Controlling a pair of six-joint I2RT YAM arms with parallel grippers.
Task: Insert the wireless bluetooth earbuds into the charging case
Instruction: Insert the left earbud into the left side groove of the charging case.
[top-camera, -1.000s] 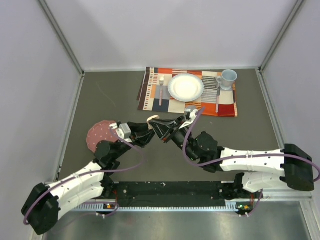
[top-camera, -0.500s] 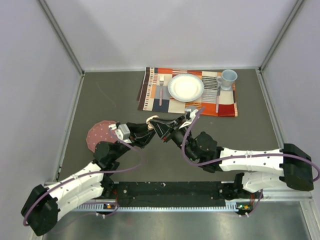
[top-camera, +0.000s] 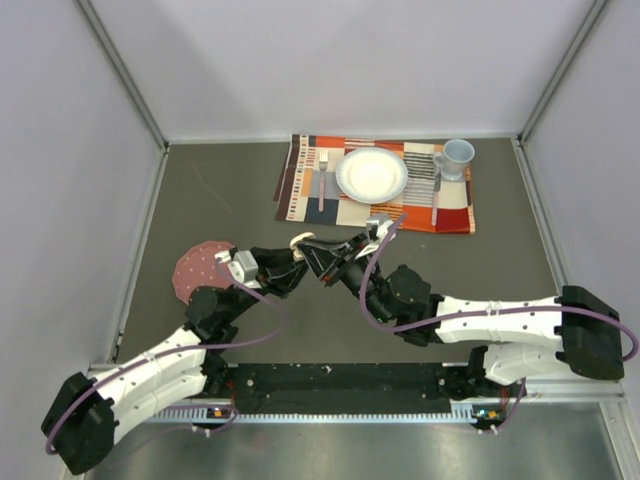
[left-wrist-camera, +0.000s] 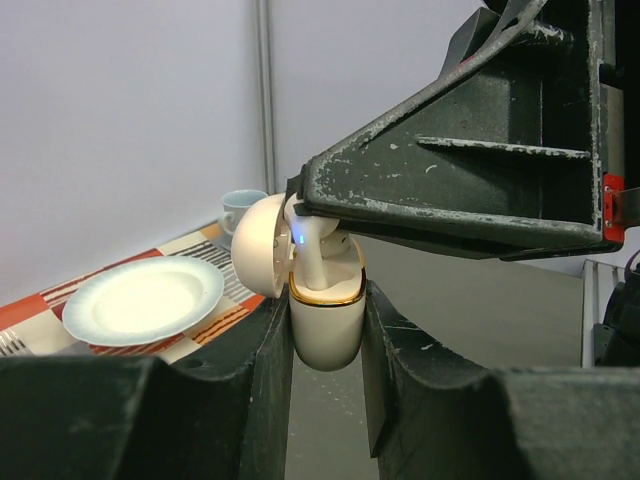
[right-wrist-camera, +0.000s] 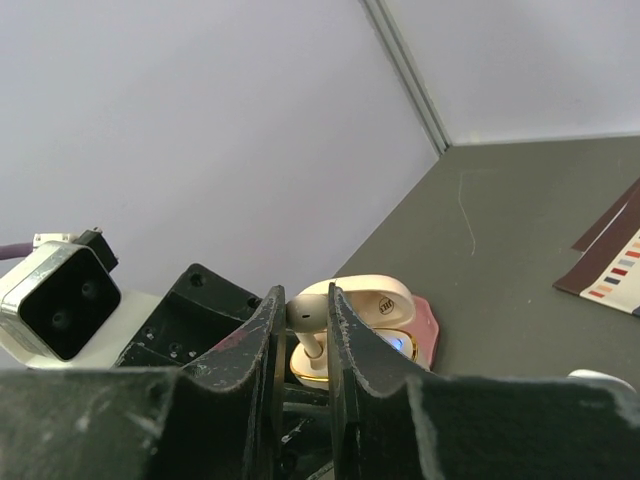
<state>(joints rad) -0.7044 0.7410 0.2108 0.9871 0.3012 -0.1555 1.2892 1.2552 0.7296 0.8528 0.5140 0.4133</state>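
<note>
Left gripper (left-wrist-camera: 326, 300) clamps the open case (left-wrist-camera: 324, 340), near the mat (top-camera: 300, 190). Right gripper (right-wrist-camera: 303, 330) pinches an earbud (right-wrist-camera: 308, 310), its stem inside the case.

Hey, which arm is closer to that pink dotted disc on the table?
Left. The left arm lies right beside the pink dotted disc, at its right edge; the right arm extends from the opposite side, well to the disc's right.

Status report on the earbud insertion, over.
Left gripper shut on charging case, lid open. Right gripper shut on earbud, stem down in the case, head above the rim. Nothing in the way.
</note>
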